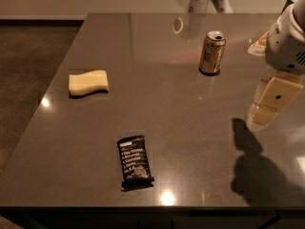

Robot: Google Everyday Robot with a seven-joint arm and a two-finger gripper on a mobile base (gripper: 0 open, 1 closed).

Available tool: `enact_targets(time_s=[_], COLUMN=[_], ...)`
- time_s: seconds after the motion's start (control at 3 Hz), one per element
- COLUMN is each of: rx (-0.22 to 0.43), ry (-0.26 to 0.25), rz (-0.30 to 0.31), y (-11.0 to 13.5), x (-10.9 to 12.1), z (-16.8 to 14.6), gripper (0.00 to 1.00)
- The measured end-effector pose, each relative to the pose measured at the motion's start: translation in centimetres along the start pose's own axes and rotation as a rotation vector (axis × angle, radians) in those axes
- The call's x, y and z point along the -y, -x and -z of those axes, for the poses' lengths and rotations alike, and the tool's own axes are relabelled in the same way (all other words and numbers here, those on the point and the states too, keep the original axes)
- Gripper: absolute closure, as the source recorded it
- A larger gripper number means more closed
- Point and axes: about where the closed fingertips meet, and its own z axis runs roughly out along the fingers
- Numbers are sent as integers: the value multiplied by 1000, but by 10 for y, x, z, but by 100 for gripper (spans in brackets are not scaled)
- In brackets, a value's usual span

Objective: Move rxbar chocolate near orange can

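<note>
The gripper (268,103) hangs above the worktop (190,142) close to the right edge, about midway along it, and carries nothing. It is spread wide.

The nearest object is the can (212,52), upright toward the far right corner and apart from the gripper. The bar (135,162) lies flat near the near edge, left of centre, well apart from both can and gripper. Its long axis runs roughly front to back. The sponge (88,82) lies near the left edge.

Handling, by estimate:
- **Bar:** light and thin, with a slick wrapper on a glossy top, so it will likely slide if pushed.
- **Hold:** descend from above and pinch across the short width at mid-length.
- **Can:** it may tip if bumped, so release the bar beside it, not against it.
</note>
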Motion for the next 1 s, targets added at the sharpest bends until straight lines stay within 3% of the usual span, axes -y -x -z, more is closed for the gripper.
enact_targets(time_s=[0.67,1.0], rx=[51,88], ry=[39,89], rz=[-140,-225], y=[20,55], x=[-28,-64], z=[-26,-49], gripper=[0,0])
